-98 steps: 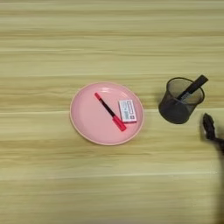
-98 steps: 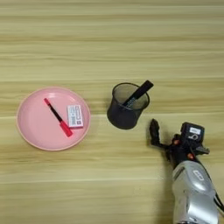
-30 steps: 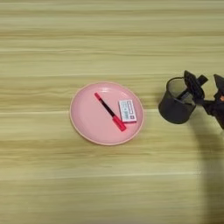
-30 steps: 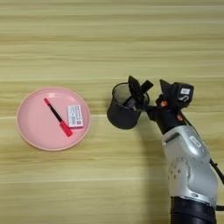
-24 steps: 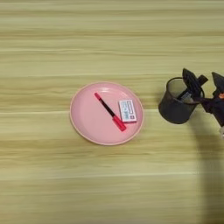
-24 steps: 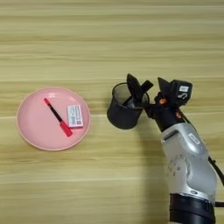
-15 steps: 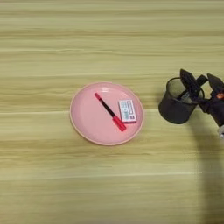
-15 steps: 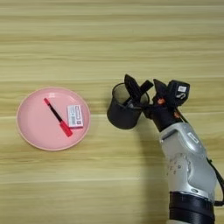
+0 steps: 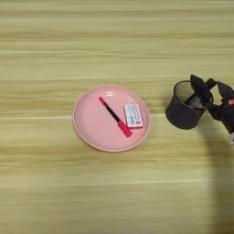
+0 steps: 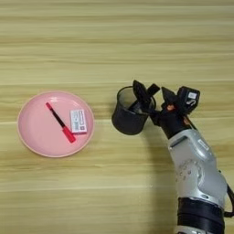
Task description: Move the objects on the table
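Note:
A black wire-mesh pen cup (image 10: 129, 116) stands upright on the wooden table (image 10: 114, 41), right of a pink plate (image 10: 32, 137). A slim black marker (image 10: 152, 88) leans in the cup, its top poking out over the right rim. My right gripper (image 10: 153, 97) reaches in from the right at rim height and is open: one black finger (image 10: 140, 93) hangs over the cup's mouth, the other lies outside the rim, with the marker's top between them. A small white eraser (image 10: 78, 120) with a red-printed label lies flat on the plate's right half.
A red and black pen (image 10: 61, 122) lies diagonally on the plate beside the eraser. My silver forearm (image 10: 196, 169) runs from the bottom right edge up to the cup. Bare wood stretches across the far side and the left front.
From 3.3 s ago my gripper has risen from the table right of the cup to its rim. Over the last second it has stayed nearly still around the marker. Cup, plate and eraser stay put.

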Controlling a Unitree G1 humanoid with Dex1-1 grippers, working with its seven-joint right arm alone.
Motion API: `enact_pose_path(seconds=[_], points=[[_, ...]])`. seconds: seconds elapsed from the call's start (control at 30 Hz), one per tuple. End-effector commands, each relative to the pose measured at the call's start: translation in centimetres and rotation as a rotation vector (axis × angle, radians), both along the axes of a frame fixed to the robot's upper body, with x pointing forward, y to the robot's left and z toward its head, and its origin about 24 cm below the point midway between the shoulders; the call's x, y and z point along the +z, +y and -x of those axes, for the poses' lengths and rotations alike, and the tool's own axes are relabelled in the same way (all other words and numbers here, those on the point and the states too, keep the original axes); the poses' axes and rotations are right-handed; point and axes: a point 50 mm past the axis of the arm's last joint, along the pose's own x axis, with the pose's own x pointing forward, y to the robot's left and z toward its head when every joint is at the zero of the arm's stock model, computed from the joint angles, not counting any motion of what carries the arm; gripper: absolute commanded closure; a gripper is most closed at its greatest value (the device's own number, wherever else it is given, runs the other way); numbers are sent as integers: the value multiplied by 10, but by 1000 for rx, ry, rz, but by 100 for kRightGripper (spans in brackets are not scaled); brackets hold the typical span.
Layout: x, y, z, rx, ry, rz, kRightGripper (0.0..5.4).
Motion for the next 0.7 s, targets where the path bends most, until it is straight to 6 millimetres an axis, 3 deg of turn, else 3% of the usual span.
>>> enact_pose_path(seconds=[0.03,0.43,0.7], points=[[35,-4,-12,9,-128,53,6],[35,-3,-14,24,-125,35,5],[34,-2,-15,40,-109,8,90]])
